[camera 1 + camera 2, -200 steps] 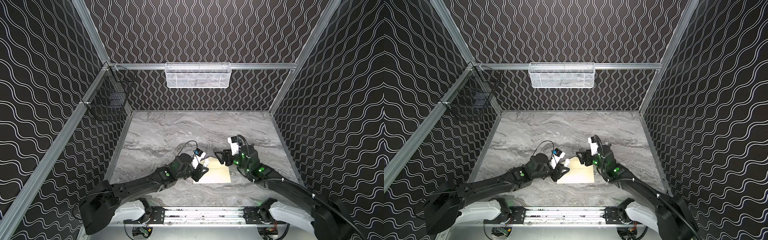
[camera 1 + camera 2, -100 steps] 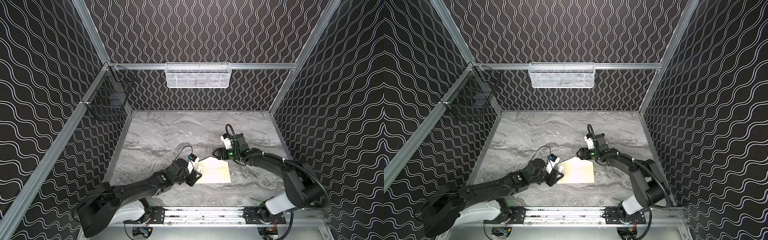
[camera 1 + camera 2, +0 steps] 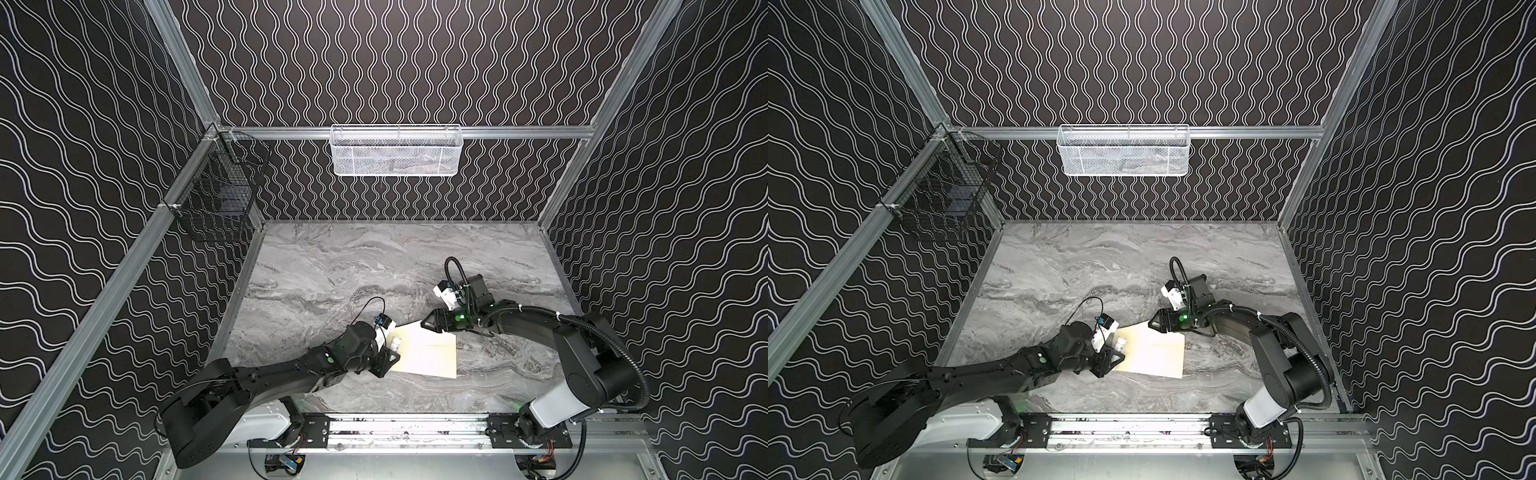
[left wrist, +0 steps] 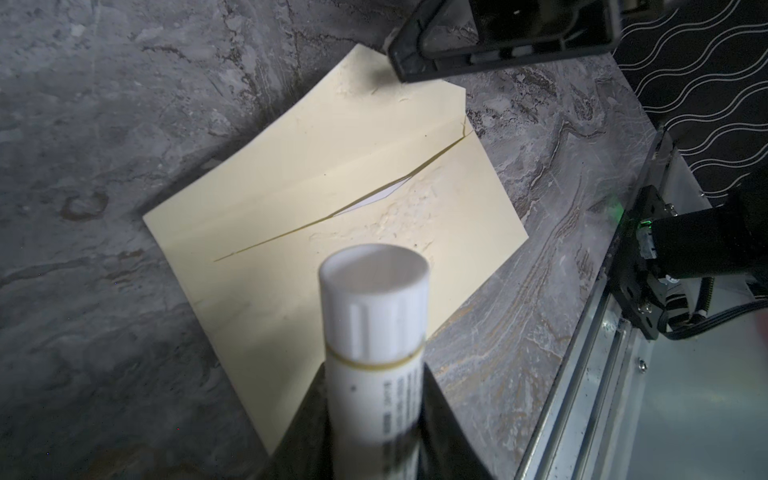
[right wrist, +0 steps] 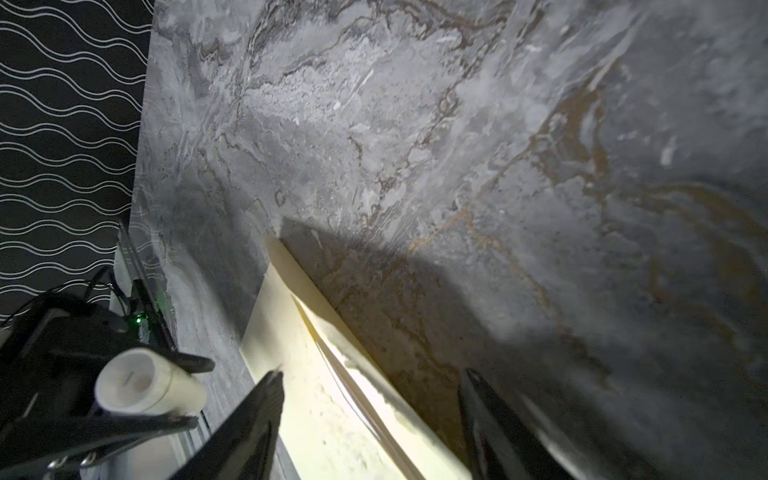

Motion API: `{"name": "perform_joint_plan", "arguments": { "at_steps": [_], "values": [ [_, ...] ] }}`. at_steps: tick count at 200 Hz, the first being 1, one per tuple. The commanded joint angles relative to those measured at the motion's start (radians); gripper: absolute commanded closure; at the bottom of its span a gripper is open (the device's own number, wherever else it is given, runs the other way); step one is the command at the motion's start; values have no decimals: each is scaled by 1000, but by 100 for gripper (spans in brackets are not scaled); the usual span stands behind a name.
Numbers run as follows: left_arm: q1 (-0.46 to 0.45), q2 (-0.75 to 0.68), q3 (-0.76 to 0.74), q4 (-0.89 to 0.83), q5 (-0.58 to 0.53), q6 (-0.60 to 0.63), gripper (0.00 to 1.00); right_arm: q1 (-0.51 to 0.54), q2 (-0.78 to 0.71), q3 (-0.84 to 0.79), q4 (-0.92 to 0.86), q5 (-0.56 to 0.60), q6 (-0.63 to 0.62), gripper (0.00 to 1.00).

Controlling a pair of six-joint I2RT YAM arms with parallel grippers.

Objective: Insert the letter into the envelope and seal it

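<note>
Well: glue stick gripped, envelope flap open

Nearest the table's front edge, the left gripper [image 3: 388,360] is clamped round a white glue stick [image 4: 374,299], whose ribbed end points out over the envelope [image 3: 428,353]. The cream envelope lies on the marble table [image 3: 332,270] close to the middle of that front edge. Its flap is unfolded toward the back, and a white sliver of the letter [image 4: 376,195] shows in its mouth. At the flap's far tip the right gripper [image 3: 424,324] sits low, jaws spread, gripping nothing. A white mesh basket [image 3: 395,151] hangs on the back wall and a black wire basket [image 3: 216,199] on the left wall by the rear corner.
</note>
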Motion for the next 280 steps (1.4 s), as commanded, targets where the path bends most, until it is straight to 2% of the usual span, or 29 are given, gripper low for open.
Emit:
{"name": "perform_joint_plan", "arguments": {
  "at_steps": [1, 44, 107, 193, 280],
  "values": [
    [3, 1, -8, 29, 7, -18, 90, 0, -23, -23, 23, -52, 14, 32],
    [3, -14, -42, 6, -16, -35, 90, 20, -53, -68, 55, -66, 47, 33],
    [8, 55, -34, -25, -59, -57, 93, 78, -74, -98, 87, -72, 67, 40],
    [49, 124, -15, -29, -52, -70, 95, 168, -95, -132, 141, -78, 112, 38],
    [49, 135, 4, -29, -33, -67, 96, 221, -3, -159, 249, -96, 159, 37]
  ]
}}
